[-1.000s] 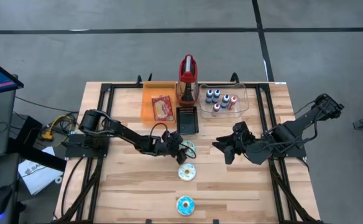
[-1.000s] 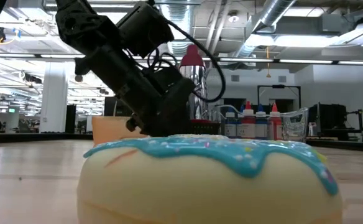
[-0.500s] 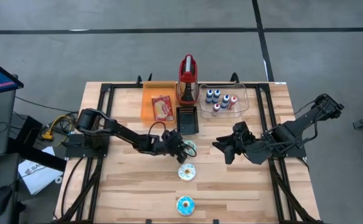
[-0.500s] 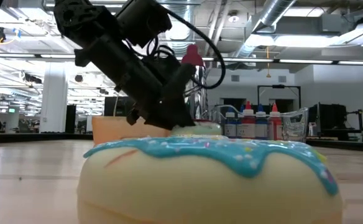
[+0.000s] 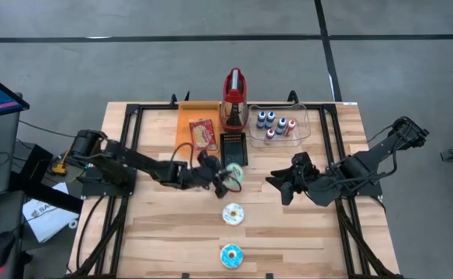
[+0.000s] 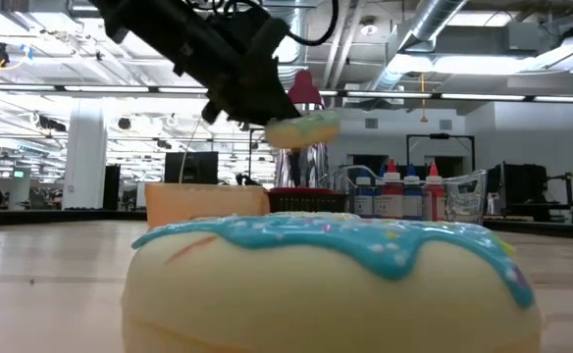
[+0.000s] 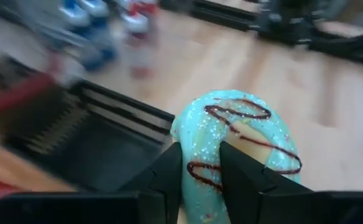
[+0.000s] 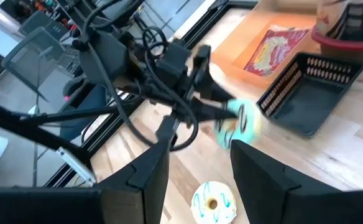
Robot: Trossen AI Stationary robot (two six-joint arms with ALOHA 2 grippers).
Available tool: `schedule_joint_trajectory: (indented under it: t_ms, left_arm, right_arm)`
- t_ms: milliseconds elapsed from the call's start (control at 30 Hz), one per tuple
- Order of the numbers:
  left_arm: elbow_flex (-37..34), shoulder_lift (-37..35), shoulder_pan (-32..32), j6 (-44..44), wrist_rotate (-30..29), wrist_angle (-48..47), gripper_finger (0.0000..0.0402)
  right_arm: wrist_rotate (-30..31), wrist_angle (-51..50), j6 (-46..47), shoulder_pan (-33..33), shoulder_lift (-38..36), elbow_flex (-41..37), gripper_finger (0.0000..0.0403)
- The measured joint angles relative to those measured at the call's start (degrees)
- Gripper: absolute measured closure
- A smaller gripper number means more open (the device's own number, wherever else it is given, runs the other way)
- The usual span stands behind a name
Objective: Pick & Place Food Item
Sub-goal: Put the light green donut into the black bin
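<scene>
My left gripper [image 5: 223,179] is shut on a mint-green iced doughnut [image 7: 234,146] with brown drizzle and holds it in the air over the table's middle, near a black basket [image 5: 233,149]. The low view shows the doughnut [image 6: 303,128] well above the tabletop. A flat red snack packet [image 5: 203,133] lies face up in an orange tray [image 5: 186,116] at the far side, with no gripper on it. My right gripper [image 5: 278,186] hovers open right of centre, with nothing between its fingers [image 8: 150,168]. My left gripper pinches one side of the doughnut's ring [image 7: 200,155] between its two fingers. One finger [image 7: 169,171] lies on the outer rim and the other [image 7: 237,171] toward the hole. The fingers come slanting down from the table's left. The doughnut is lifted clear, held nearly level.
A white-iced doughnut [image 5: 233,214] and a blue-iced one [image 5: 231,255] lie on the near half of the table. At the far edge stand a red-topped appliance [image 5: 234,97] and a clear bin of small bottles [image 5: 279,124].
My left gripper has taken hold of the mint-green doughnut on the table and risen with it, drifting slightly toward the far edge. The doughnut now hangs clear of the wood, where it lay flat a second ago.
</scene>
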Motion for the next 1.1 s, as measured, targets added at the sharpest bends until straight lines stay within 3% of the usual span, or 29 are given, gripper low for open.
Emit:
schedule_joint_trajectory:
  t_ms: [200, 433, 833, 1100]
  left_arm:
    - [-0.04, -1.4, 8.49, 11.56, -1.38, -0.46, 0.0312]
    - [-0.1, 2.57, 18.62, 24.36, 5.61, 1.13, 0.0312]
    - [0.02, 9.85, 19.87, 34.39, 8.1, 10.35, 0.0312]
    - [-0.02, 10.26, 21.8, 34.54, 8.18, 11.79, 0.0312]
  right_arm:
    - [1.68, -0.21, -0.01, -0.04, 0.0, 0.0, 0.0239]
    - [1.74, -0.92, 0.59, -0.32, 0.0, -0.04, 0.0239]
    - [1.72, -4.61, 5.52, -0.61, 0.0, -0.04, 0.0239]
    - [1.73, -5.63, 7.13, -0.61, 0.0, -0.04, 0.0239]
